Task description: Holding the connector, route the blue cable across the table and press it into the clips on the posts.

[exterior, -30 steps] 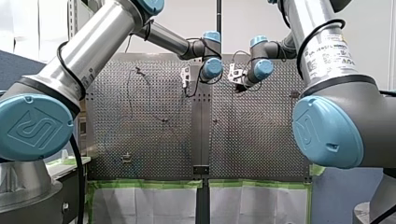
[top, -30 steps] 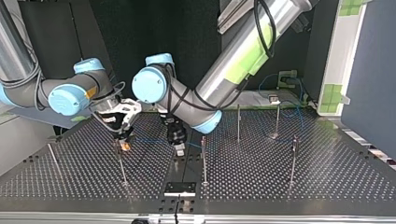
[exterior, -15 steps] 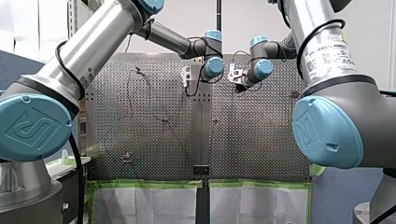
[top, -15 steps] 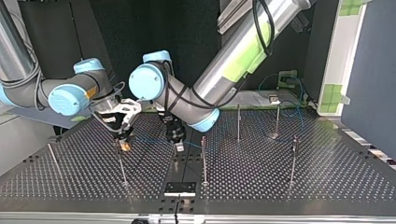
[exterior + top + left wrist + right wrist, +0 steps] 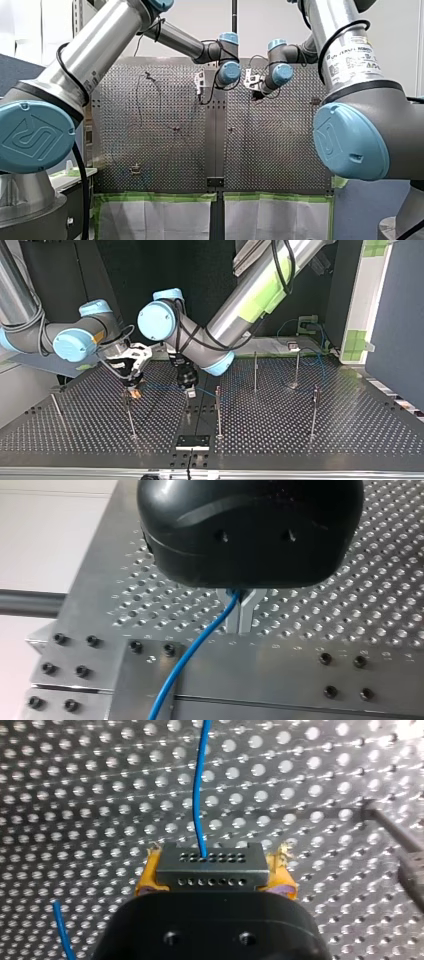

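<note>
Connector (image 5: 209, 868), a black block with 2 rows of small holes, sits clamped between the yellow pads (image 5: 146, 876) of my right gripper (image 5: 210, 859), its fingers closed on the block's 2 ends. The blue cable (image 5: 199, 790) leaves the upper row of holes and runs straight ahead over the perforated worktop (image 5: 75, 795). In the left wrist view my left gripper (image 5: 240, 616) has its metal fingers (image 5: 247, 611) pressed together on the cable, which drops from between them and trails away across a flat bolted plate (image 5: 260, 680). In the top view the 2 grippers hang close together over the worktop's middle. My right one is at that view's left, just beside the top of a thin post (image 5: 132, 420), and my left one is near a second post (image 5: 218, 410). A short span of cable stretches between them. 3 more posts (image 5: 255, 371) stand well apart towards that view's right; any clips on them are too small to make out
</note>
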